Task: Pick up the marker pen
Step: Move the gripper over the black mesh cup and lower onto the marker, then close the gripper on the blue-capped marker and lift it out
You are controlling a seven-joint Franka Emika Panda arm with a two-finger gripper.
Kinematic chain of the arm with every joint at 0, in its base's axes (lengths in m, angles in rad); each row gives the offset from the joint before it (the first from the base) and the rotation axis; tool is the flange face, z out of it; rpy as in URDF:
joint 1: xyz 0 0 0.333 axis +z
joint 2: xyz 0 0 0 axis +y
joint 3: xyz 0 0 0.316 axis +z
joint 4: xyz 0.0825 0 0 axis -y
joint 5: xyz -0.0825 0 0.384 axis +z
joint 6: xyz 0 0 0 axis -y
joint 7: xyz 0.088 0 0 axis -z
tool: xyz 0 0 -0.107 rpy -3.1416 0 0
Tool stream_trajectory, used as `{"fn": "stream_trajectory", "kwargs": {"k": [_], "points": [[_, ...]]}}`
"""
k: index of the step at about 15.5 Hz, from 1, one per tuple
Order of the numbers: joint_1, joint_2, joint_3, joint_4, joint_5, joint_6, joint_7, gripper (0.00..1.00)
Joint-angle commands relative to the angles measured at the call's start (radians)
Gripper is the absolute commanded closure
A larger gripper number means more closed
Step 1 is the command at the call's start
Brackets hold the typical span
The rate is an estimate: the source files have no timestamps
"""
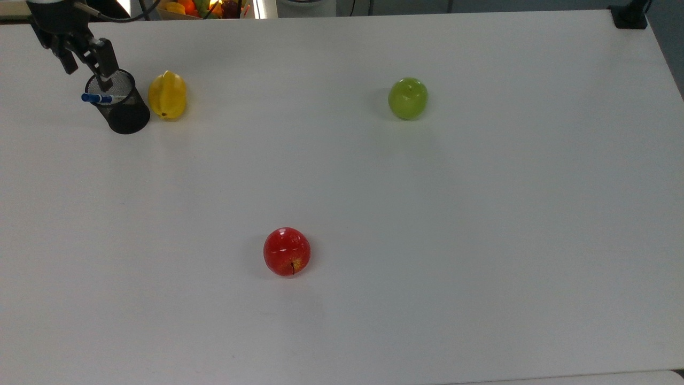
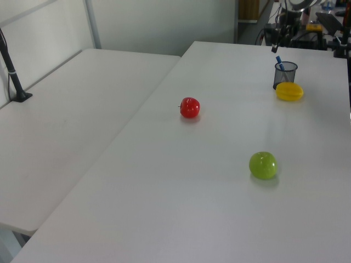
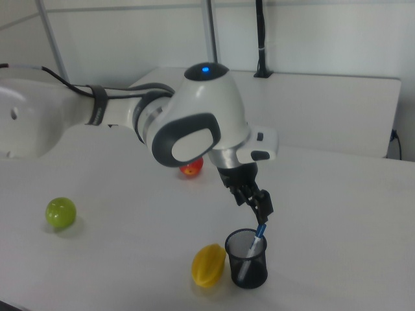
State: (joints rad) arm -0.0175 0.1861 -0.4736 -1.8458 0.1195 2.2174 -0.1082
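The marker pen (image 1: pixel 98 98) leans in a black mesh cup (image 1: pixel 123 107) at the top view's far left, its blue cap poking out over the rim. In the right view the marker pen (image 3: pixel 259 236) shows a white barrel inside the cup (image 3: pixel 246 267). My gripper (image 1: pixel 87 72) hangs just above the cup's rim, open, with nothing between its fingers. One finger (image 1: pixel 105 69) overlaps the cup's mouth. In the right view my gripper (image 3: pixel 257 202) points down at the cap, a little above it. In the left view the marker pen (image 2: pixel 279 59) sticks up from the cup (image 2: pixel 284 75).
A yellow starfruit (image 1: pixel 167 95) lies right beside the cup. A green apple (image 1: pixel 408 98) sits further along the top view's right and a red apple (image 1: pixel 287 251) near the middle front. A black clamp (image 1: pixel 629 16) holds the far right corner of the table (image 1: pixel 481 214).
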Motion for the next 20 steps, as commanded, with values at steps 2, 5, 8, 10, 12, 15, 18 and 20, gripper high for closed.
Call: {"fn": "stream_trajectory", "kwargs": {"k": [2, 5, 8, 10, 12, 15, 18, 20], "points": [[-0.01, 0.027, -0.002, -0.024, 0.063, 0.107, -0.004, 0.27], [-0.009, 0.062, -0.003, -0.023, 0.065, 0.11, -0.013, 0.46], [-0.012, 0.062, -0.003, -0.024, 0.08, 0.108, -0.031, 0.51], [-0.012, 0.072, -0.003, -0.024, 0.086, 0.11, -0.039, 0.65], [-0.012, 0.072, -0.002, -0.024, 0.088, 0.11, -0.044, 0.8], [-0.012, 0.072, -0.003, -0.023, 0.088, 0.11, -0.045, 1.0], [-0.012, 0.064, -0.003, -0.001, 0.086, 0.107, -0.05, 1.0], [-0.012, 0.041, -0.008, 0.019, 0.086, 0.093, -0.089, 1.0]]}}
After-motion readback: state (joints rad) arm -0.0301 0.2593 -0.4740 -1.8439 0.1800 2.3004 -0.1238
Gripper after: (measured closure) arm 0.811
